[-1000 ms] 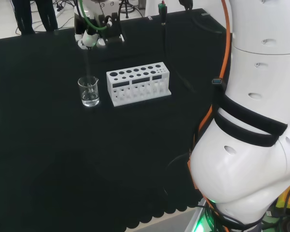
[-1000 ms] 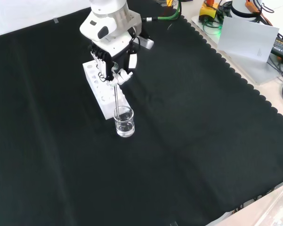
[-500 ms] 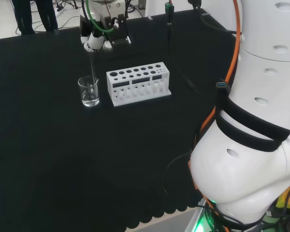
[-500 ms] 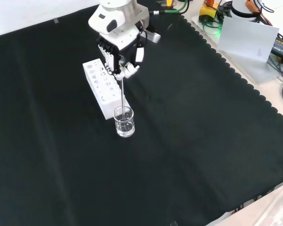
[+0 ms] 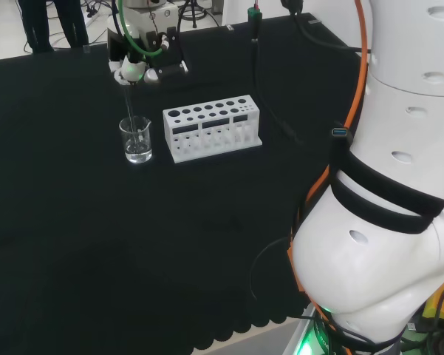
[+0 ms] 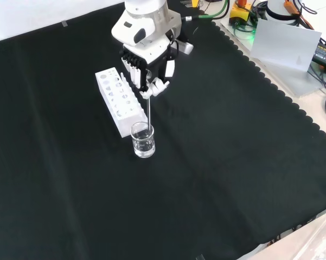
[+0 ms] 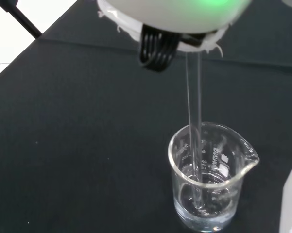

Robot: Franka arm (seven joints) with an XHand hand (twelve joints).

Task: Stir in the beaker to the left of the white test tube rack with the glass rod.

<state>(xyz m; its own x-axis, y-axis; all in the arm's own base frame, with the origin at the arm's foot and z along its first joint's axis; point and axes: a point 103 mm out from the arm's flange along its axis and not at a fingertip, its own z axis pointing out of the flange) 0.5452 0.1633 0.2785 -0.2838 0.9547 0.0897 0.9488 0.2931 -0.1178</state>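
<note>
A small clear beaker (image 5: 136, 140) (image 6: 143, 139) (image 7: 208, 178) holding a little clear liquid stands just left of the white test tube rack (image 5: 211, 127) in the head view. In the front view the white test tube rack (image 6: 117, 99) lies behind the beaker. My hand (image 5: 137, 65) (image 6: 151, 78) hovers above the beaker, fingers curled and pinching the top of a thin glass rod (image 5: 130, 109) (image 6: 149, 111) (image 7: 195, 136). The rod hangs nearly upright, and its lower end dips into the liquid inside the beaker.
Black cloth (image 6: 217, 179) covers the bench around the beaker and rack. Cables (image 5: 270, 81) trail over the cloth behind the rack in the head view. The arm's white links (image 5: 399, 185) stand at the head view's right. Equipment (image 6: 293, 32) sits past the cloth's scalloped edge.
The hand has swung with the rod's top: rightward over the second in the front view, right then back left in the head view. The rod's tip stayed in the beaker, which has not moved.
</note>
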